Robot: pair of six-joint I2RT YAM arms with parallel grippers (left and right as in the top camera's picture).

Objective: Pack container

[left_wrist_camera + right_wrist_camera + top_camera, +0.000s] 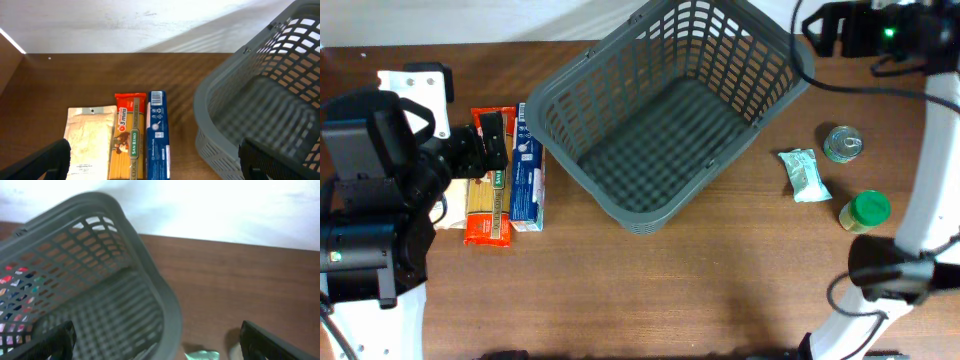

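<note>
1. My left gripper (160,167) hangs wide open and empty above the spaghetti pack (131,135) and blue box (157,130). My right gripper (162,345), also spread and holding nothing, looks down at the basket's far corner.
2. The container (670,130) sits mid-table, askew, with nothing inside.
3. I judge it light, stiff and slightly springy. The thick rim is the best place to take hold, since the slotted walls could snag a finger.

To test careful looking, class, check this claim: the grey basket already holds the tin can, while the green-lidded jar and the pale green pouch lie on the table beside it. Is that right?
Not quite. The tin can is not in the basket, which is empty; it sits on the table near the jar and the pouch, as the overhead view shows.
</note>
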